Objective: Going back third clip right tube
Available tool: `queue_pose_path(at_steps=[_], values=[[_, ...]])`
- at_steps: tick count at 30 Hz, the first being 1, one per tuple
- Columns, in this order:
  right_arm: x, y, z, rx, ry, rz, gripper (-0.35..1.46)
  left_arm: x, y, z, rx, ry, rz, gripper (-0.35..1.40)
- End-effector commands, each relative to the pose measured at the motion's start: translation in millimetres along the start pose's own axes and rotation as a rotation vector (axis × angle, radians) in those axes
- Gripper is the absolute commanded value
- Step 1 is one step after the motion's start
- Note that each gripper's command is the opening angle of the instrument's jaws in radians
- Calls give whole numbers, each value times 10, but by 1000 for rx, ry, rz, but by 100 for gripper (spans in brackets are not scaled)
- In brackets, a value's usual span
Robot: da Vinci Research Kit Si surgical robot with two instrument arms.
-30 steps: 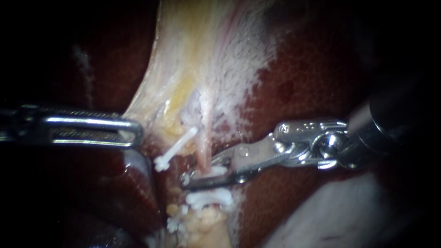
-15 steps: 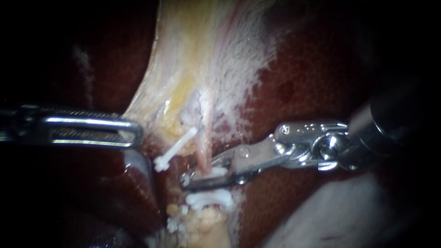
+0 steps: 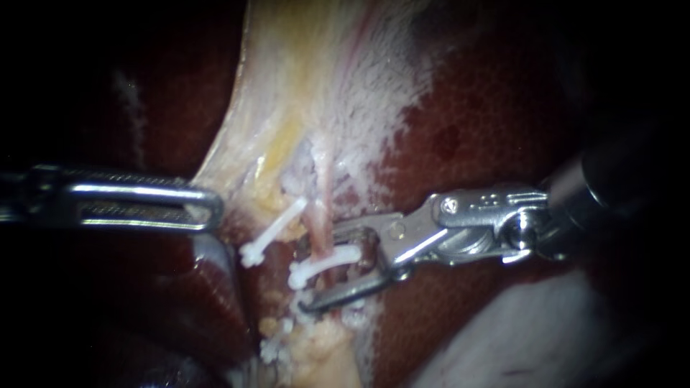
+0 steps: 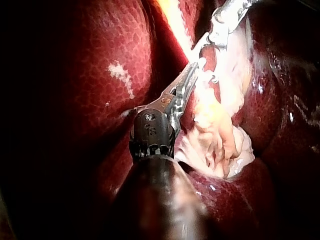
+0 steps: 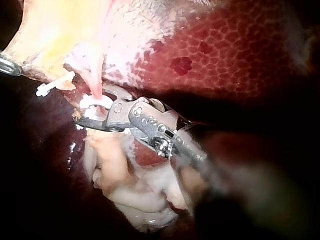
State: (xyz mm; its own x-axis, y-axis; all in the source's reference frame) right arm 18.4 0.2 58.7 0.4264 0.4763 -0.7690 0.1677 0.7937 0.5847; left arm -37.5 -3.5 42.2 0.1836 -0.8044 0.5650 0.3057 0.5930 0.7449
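Liver [image 3: 489,122] lies behind the right tube [image 3: 320,205]. Left instrument [image 3: 205,208] is clamped on the gallbladder [image 3: 287,86] edge beside that tube. Right instrument [image 3: 310,273] jaws gape astride the tube, white clip [image 3: 327,260] between them.

Risk: on a skewed pull-back a jaw could snag the clip and drag it off.

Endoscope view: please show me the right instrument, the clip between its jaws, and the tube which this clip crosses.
right instrument [image 3: 310,273], endoscope view, midway between its open jaw tips.
clip [image 3: 341,256], endoscope view, middle of its white bar.
tube [image 3: 321,208], endoscope view, pink stretch above the clip.
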Motion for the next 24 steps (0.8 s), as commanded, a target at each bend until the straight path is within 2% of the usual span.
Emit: queue_pose_path(at_steps=[1,9,16,24], values=[[0,-1,-4,-3,1,-1,60,0,0,0,1,0,0,-35],[-6,-12,-53,-14,6,-57,60,1,3,-1,3,0,1,-35],[2,-16,-91,-38,11,-105,60,4,11,-2,5,1,2,-35],[6,-22,-109,-41,13,-125,60,5,15,-2,5,1,3,-35]])
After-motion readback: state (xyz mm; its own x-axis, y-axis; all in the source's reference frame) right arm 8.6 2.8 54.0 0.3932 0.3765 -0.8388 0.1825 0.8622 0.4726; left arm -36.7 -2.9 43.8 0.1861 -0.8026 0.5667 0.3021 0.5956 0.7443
